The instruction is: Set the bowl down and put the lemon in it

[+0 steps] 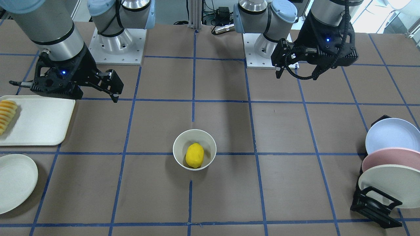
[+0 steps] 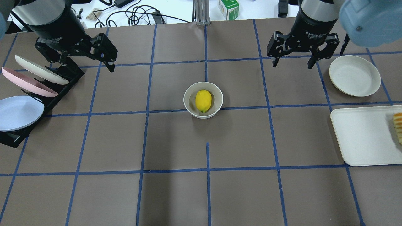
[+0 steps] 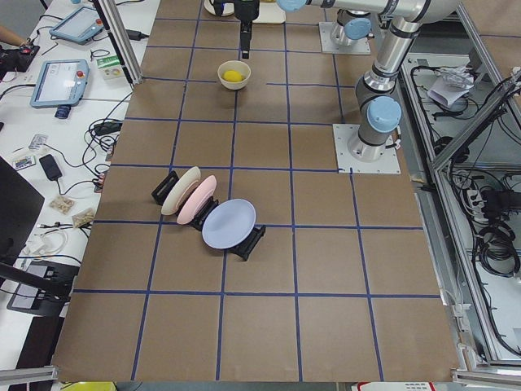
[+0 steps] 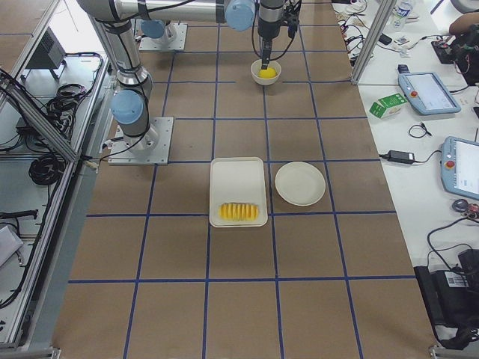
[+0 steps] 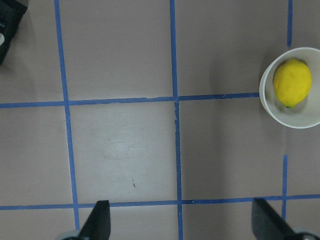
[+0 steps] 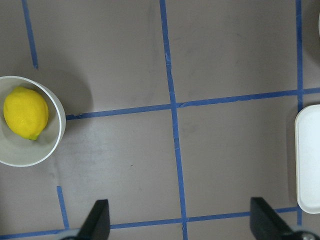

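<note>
Yellow lemon (image 1: 194, 155): whole, lying on its side inside the bowl, touching the bowl's floor and sitting a bit off-centre; neither pincer is on it.
Bowl (image 1: 177, 141): off-white, deep and round, upright on the tabletop. It sits mid-table, straddling a blue tape line and just beside the end of a short tape stub. It is well apart from both pincers.
Left pincer (image 1: 296, 76): jaws wide, nothing between them. It hovers above the tabletop on the robot's left, pointing down. Its wrist view shows bare tabletop between the fingers, with bowl and lemon at the frame edge.
Right pincer (image 2: 292, 64): jaws wide, empty. It hovers above the tabletop on the robot's right, near the flat plate. Its wrist view shows bowl and lemon at the opposite frame edge.
Tabletop (image 1: 282, 131): brown surface with a blue tape grid.
Tray (image 1: 42, 121): cream, rectangular, flat on the robot's right side, well apart from the bowl.
Slices (image 1: 6, 116): row of pale yellow-orange pieces at one end of the tray.
Flat plate (image 1: 16, 183): cream, lying on the tabletop just beside the tray.
Rack (image 1: 374, 209): black, on the robot's left side. It holds three tilted plates in a row: pale blue, pink, cream.
</note>
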